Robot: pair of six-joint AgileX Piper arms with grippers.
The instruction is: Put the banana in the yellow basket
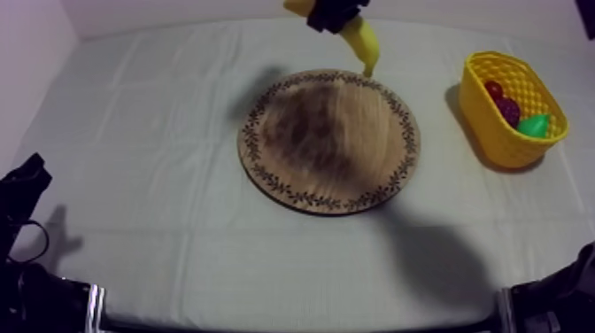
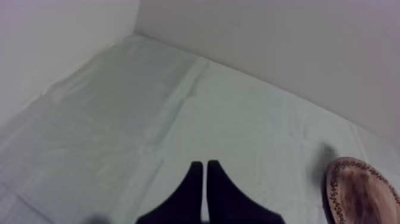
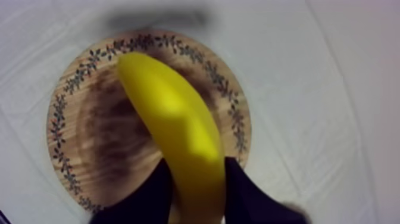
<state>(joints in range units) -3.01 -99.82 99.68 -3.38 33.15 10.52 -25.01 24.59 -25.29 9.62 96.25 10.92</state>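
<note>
The right gripper (image 3: pixel 196 173) is clamped on the one banana (image 3: pixel 172 113), held in the air over the far rim of the single round wooden board (image 1: pixel 328 142). One yellow basket (image 1: pixel 496 133), near the table's (image 1: pixel 159 97) right edge, holds one small red fruit (image 1: pixel 493 89), one bunch of grapes (image 1: pixel 508 111) and one pear (image 1: pixel 533 126). The left gripper (image 2: pixel 204 168), fingers together, sits at the near left corner.

Overhead and both wrist views share the board (image 1: pixel 329 142).
</note>
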